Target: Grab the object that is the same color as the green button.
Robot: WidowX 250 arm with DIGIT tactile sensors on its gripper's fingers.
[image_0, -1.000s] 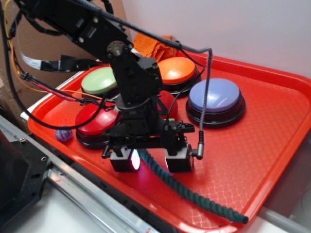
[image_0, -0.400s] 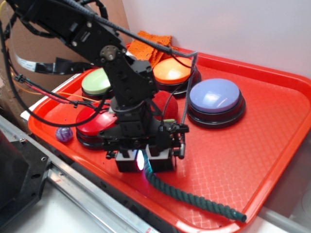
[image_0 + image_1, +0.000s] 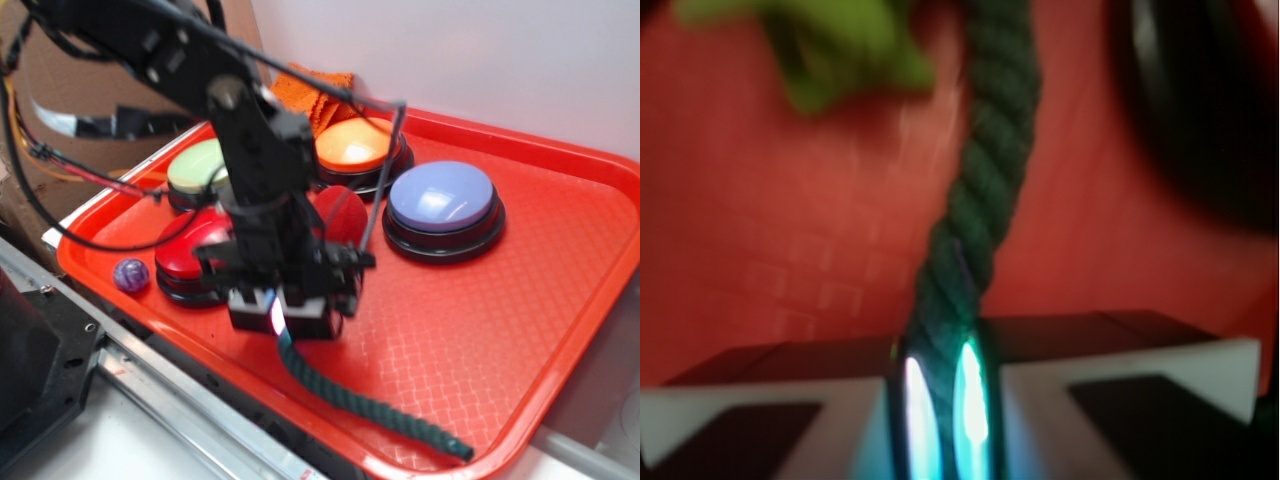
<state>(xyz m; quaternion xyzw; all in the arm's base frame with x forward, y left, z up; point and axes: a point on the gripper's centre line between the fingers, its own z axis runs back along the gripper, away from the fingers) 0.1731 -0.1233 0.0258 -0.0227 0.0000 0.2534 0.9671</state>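
A long dark green twisted rope (image 3: 360,403) lies on the red tray (image 3: 500,330), running from under my gripper toward the tray's front right edge. My gripper (image 3: 279,318) is shut on the rope partway along, its jaws pressed against it. In the wrist view the rope (image 3: 985,180) runs up from between the jaws of the gripper (image 3: 940,400). The pale green button (image 3: 196,166) sits at the back left of the tray, partly hidden by the arm.
Also on the tray are a red button (image 3: 190,252), an orange button (image 3: 352,146), a lavender-blue button (image 3: 441,198), a red plush ball (image 3: 340,213) with a light green leaf (image 3: 830,40), and a small purple ball (image 3: 130,274). An orange cloth (image 3: 318,84) lies behind.
My jaws have closed from wide apart onto the rope. The gripper has shifted left and back, dragging the rope's far end left along the tray.
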